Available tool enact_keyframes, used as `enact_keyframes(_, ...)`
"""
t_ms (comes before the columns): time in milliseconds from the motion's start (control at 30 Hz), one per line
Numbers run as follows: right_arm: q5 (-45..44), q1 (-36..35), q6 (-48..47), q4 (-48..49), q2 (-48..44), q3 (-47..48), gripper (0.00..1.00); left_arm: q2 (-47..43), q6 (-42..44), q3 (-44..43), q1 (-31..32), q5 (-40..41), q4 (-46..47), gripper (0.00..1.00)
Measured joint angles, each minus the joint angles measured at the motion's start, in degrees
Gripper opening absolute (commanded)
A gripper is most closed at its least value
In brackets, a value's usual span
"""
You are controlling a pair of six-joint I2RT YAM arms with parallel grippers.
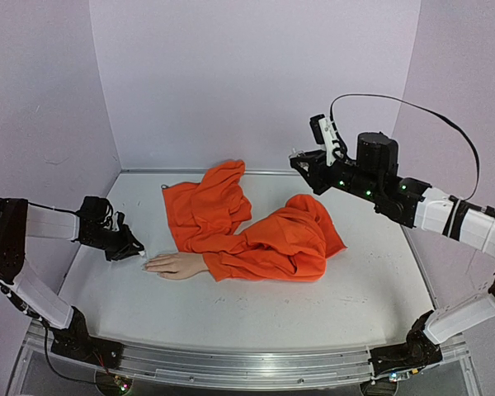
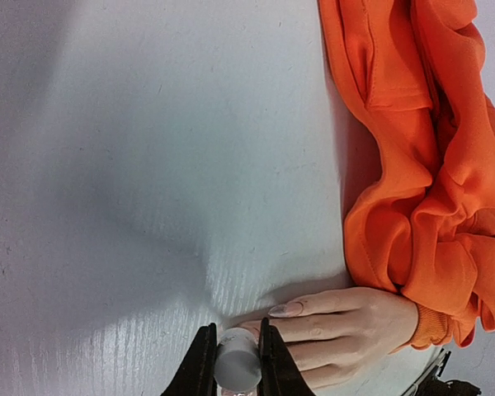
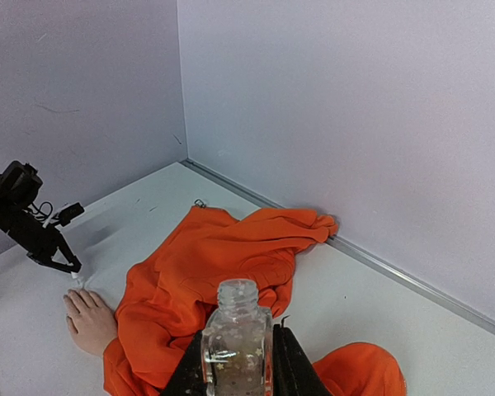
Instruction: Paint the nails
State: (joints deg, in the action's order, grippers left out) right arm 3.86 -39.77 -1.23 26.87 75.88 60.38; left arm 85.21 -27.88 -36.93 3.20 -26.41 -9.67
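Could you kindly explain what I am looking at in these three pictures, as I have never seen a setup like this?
These are two robot arms bolted at the near edge of a white table. The wide picture comes from a fixed camera above and behind them; the other two come from cameras on each wrist. On the table lies a mannequin hand in an orange sleeve. The left gripper, low beside the fingertips, has its jaws shut on a small white cap, probably the polish brush, close to the nails. The right gripper, raised in the air, has its jaws shut on a small clear glass bottle with its top open.
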Motion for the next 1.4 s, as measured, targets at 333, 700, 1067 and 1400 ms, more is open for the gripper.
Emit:
enact_keyframes(333,0.2,0.0,0.2,-0.1,0.1,0.3,0.0,0.4,0.0,0.0,-0.3,0.0,0.6,0.0)
enact_keyframes(700,0.3,0.0,0.2,-0.1,0.3,0.5,0.0,0.6,0.7,0.0,-0.4,0.0,0.8,0.0)
enact_keyframes(1067,0.9,0.0,0.2,-0.2,0.9,0.9,0.0,0.8,0.8,0.3,-0.8,0.0,0.9,0.0)
enact_keyframes(1400,1.2,0.0,0.2,-0.2,1.0,0.9,0.0,-1.9,0.8,1.4,-1.6,-0.1,1.1,0.0)
